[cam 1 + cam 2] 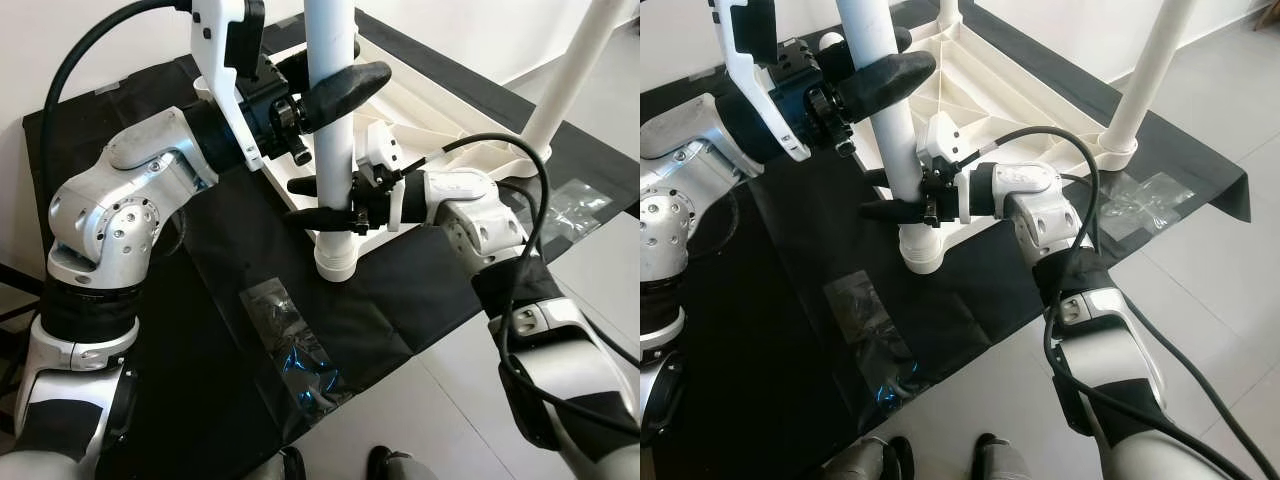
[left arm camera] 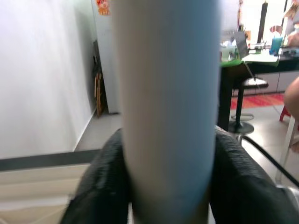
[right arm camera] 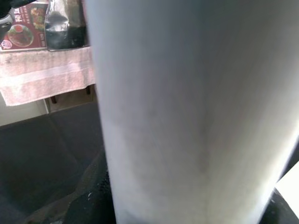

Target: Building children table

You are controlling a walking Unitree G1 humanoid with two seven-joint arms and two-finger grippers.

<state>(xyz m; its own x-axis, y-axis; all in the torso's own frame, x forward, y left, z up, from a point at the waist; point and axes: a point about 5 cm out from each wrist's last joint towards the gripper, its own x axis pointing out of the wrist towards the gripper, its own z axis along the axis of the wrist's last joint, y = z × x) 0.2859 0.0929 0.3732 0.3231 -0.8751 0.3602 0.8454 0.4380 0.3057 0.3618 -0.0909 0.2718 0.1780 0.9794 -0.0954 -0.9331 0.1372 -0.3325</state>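
A white children's table point(image 1: 425, 110) lies upside down on a black mat point(image 1: 220, 300), its ribbed underside facing up. One white leg point(image 1: 332, 150) stands upright in the near corner socket point(image 1: 337, 262). My left gripper point(image 1: 325, 82) is shut on this leg high up, one black finger point(image 1: 345, 85) across its front. Lower down, just above the socket, my right gripper point(image 1: 325, 200) is shut on the same leg. In the left wrist view the leg point(image 2: 168, 107) sits between both fingers point(image 2: 100, 186). The leg point(image 3: 191, 112) looms close in the right wrist view. A second leg point(image 1: 572, 80) stands at the far right corner.
Strips of clear tape lie on the mat, one in front of the leg point(image 1: 290, 340) and one at the right point(image 1: 575, 205). Pale tiled floor point(image 1: 450, 420) surrounds the mat. A white wall point(image 1: 60, 50) stands behind it. My feet point(image 1: 995, 460) are at the mat's near edge.
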